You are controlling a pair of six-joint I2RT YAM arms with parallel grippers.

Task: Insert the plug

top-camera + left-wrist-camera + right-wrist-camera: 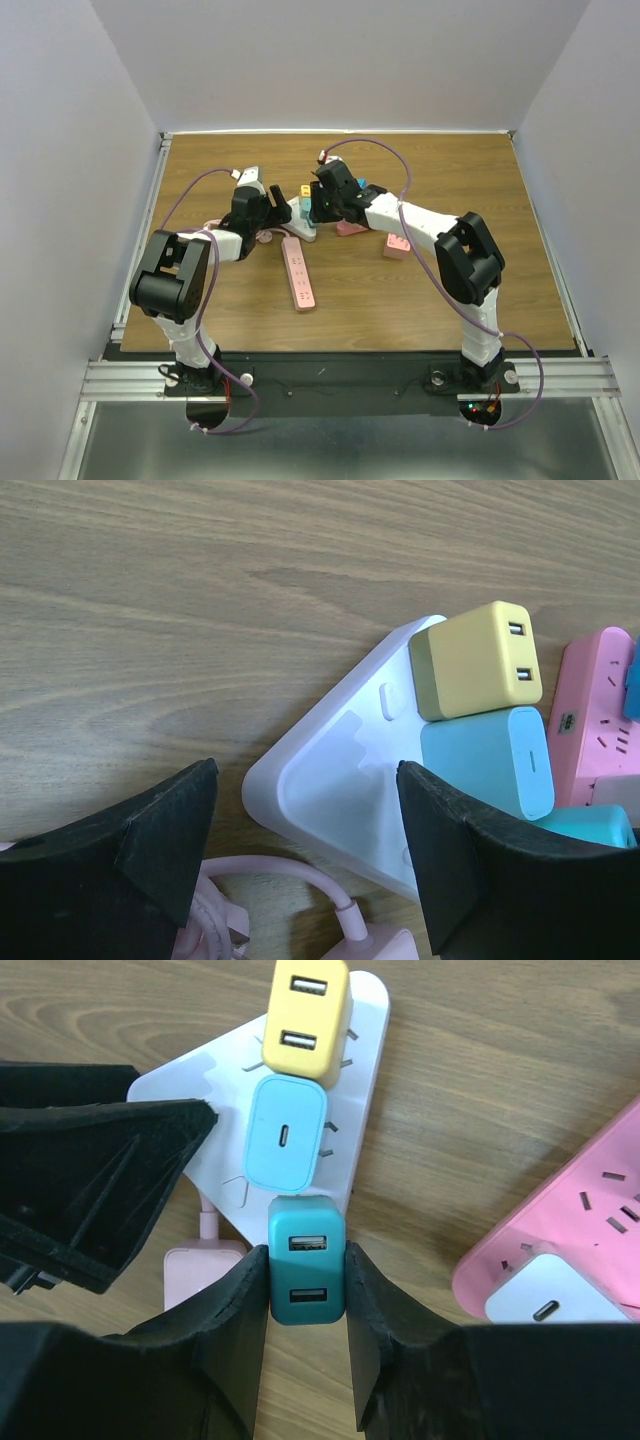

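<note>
On the wooden table (400,290), my right gripper (305,1262) pinches the teal USB charger (307,1305) between its jaws. The charger sits at the end of the white power strip (365,1070), butted against a light-blue charger (286,1132), with a yellow charger (305,1015) beyond. I cannot tell whether its prongs are seated. My left gripper (305,810) hangs with jaws spread wide astride the strip's rounded corner. A pink power strip (580,1230) carrying a white charger (545,1300) lies just beside.

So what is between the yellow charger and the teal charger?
A light blue charger, just beyond the teal charger, in the right wrist view.
</note>
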